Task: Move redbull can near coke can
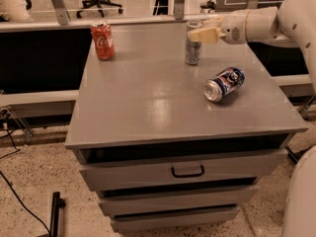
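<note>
Since closure of the end effector (204, 34) at the far-edge redbull can (192, 54) cannot be told, a firm hold should be confirmed first.

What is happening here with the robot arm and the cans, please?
The arm reaches in from the right, with its gripper at the top of the redbull can, which stands upright at the back of the grey cabinet top. The coke can stands at the back left corner, well apart from it. A blue can lies on its side near the right edge. The move is not yet done.
</note>
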Motion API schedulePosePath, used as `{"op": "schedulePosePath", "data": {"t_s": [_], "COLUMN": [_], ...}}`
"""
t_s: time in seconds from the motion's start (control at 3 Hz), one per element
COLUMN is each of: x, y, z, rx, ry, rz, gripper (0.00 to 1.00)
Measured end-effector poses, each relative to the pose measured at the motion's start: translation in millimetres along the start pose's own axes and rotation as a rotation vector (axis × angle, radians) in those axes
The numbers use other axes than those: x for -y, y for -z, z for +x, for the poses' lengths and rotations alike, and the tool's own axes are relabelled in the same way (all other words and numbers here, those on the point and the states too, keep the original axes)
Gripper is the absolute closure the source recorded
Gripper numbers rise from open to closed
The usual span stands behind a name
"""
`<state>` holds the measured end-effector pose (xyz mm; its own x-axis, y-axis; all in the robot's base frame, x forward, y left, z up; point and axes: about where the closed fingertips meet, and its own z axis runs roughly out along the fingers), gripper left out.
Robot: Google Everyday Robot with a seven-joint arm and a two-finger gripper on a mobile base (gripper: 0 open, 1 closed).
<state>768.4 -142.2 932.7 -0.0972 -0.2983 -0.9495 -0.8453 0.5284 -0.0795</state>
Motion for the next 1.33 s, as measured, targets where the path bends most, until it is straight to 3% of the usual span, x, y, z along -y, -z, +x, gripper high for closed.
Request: {"op": "schedulePosePath", "data": {"t_s": [0.67,1.0,1.33], "x": [-7,-20,-34], "y": [-40,-64,-86], "z": [-40,-57,-58], "rx": [0.115,0.126,0.088], "ry": [-0.022,-0.005,-0.006], "rz": [-0.081,-0.129,-0.165], "gripper": [1.0,1.0,1.0]}}
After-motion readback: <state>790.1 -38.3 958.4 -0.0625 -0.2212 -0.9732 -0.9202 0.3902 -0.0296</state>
